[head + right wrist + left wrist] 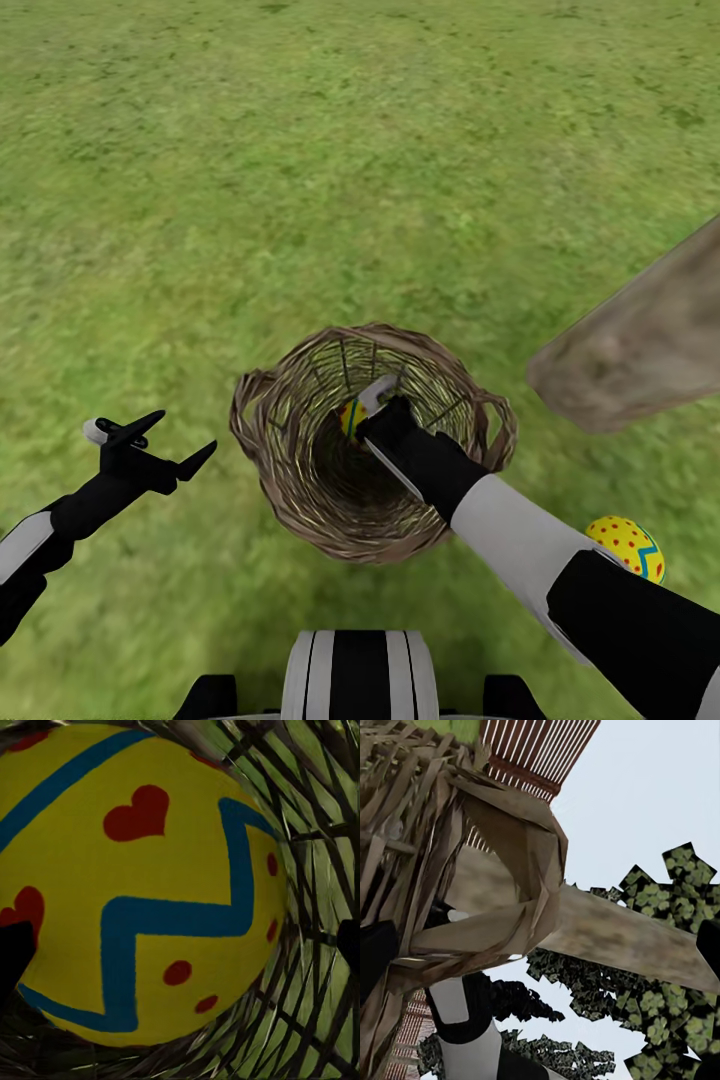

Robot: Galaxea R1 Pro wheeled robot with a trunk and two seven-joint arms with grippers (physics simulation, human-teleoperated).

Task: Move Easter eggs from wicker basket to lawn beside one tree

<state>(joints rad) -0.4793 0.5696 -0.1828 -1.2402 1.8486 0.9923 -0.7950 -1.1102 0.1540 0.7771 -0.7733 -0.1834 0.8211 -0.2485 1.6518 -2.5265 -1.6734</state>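
Observation:
The wicker basket (300, 480) stands on the lawn (300, 180) just in front of me. My right gripper (362, 410) reaches down inside it, open, its fingertips (15, 956) on either side of a yellow Easter egg (150, 885) with a blue zigzag, which shows at the gripper's tip (349, 417). A second Easter egg (622, 543) lies on the grass to the right, near the foot of the grey-brown tree (640, 350). My left gripper (172, 443) hovers open and empty just left of the basket, whose woven wall (472, 870) it faces.
The tree trunk (630, 934) leans into view at the right, close to the basket's right handle (497, 425). Dark-leaved foliage (660, 1012) and a slatted fence (540, 754) stand behind it. Open grass stretches ahead and to the left. My base (360, 675) is directly below the basket.

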